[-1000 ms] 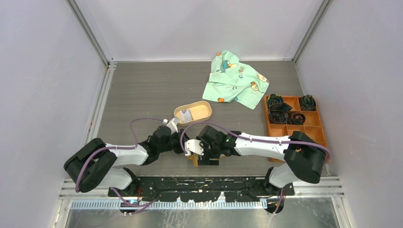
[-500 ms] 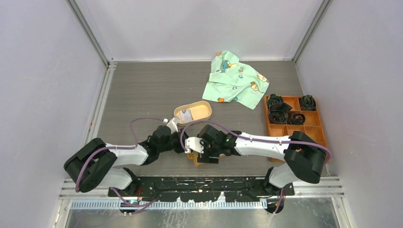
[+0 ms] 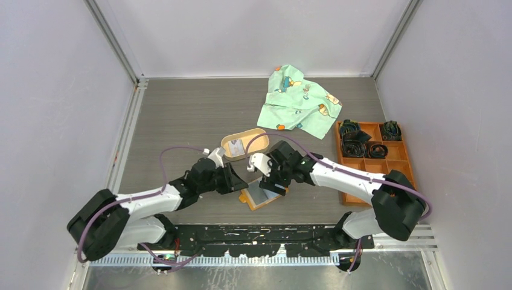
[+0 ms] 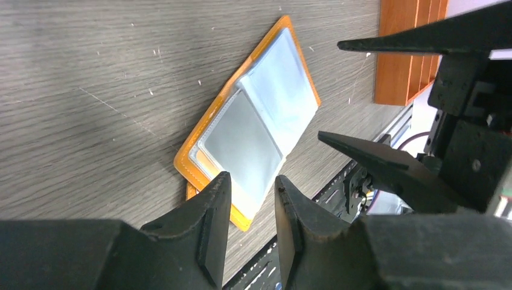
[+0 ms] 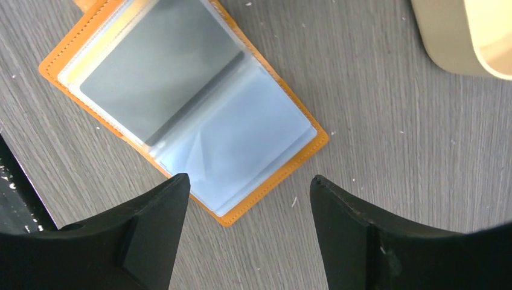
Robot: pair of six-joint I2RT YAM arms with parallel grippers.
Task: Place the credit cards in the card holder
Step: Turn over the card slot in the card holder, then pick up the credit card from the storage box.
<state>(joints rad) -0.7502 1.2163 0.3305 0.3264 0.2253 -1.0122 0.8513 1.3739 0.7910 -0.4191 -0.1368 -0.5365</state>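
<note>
The orange card holder (image 3: 261,196) lies open and flat on the table near the front edge, its clear plastic sleeves facing up (image 5: 181,103) (image 4: 256,121). One whitish credit card (image 3: 236,147) lies in the oval tan tray (image 3: 256,138). My left gripper (image 3: 236,181) (image 4: 252,177) hovers at the holder's left edge, its jaws a narrow gap apart with nothing between them. Over the holder's far right corner my right gripper (image 3: 273,185) (image 5: 244,181) stands wide open and empty. One sleeve looks dark grey; I cannot tell whether a card is in it.
A green printed cloth (image 3: 299,104) lies crumpled at the back. An orange compartment box (image 3: 395,166) with several black coiled items stands at the right. The tray's edge (image 5: 465,42) shows just beyond the holder. The black base rail (image 3: 259,232) runs along the near edge.
Both grippers were bunched over the holder, hiding it. The right gripper has lifted back and to the right, the left has barely moved, and the holder now lies open.
</note>
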